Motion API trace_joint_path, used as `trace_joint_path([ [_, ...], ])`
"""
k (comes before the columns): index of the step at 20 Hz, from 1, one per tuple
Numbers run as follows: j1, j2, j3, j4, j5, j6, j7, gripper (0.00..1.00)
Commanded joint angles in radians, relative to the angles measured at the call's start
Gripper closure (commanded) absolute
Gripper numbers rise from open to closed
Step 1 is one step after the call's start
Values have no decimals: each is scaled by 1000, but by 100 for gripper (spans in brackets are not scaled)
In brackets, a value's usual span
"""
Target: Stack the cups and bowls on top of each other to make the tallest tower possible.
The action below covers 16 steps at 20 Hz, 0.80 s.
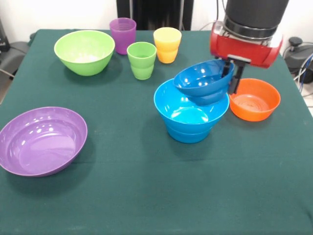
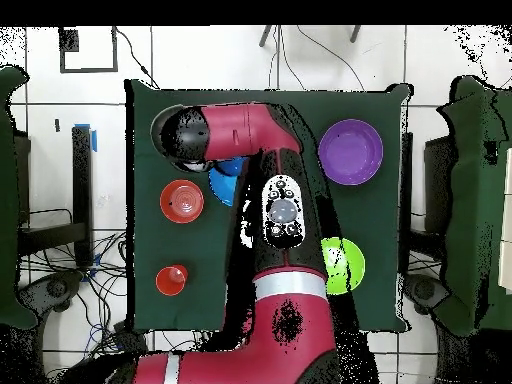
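Note:
My gripper [image 1: 232, 78] is shut on the right rim of the small dark blue bowl [image 1: 201, 82]. The bowl hangs tilted, with its base over the large light blue bowl [image 1: 188, 115]; I cannot tell if they touch. The light blue bowl has a stepped lower part of the same colour, perhaps a second bowl. The small orange bowl [image 1: 254, 100] sits just right of the gripper. The purple cup [image 1: 122, 35], green cup [image 1: 142, 59] and yellow cup [image 1: 167, 44] stand at the back. The orange cup [image 2: 171, 280] shows only in the overhead view.
The large lime green bowl [image 1: 84, 51] sits at the back left and the large purple bowl [image 1: 43, 141] at the front left. In the overhead view the arm [image 2: 285, 210] hides much of the table's middle and part of the lime green bowl [image 2: 348, 265].

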Motion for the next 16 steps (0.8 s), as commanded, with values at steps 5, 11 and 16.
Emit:
trace_joint_path([
  [5,25,28,-52,124,-20,-52,105,100],
  [11,35,55,-60,139,-6,-104,125,100],
  [16,48,85,-69,143,10,-159,147,100],
])
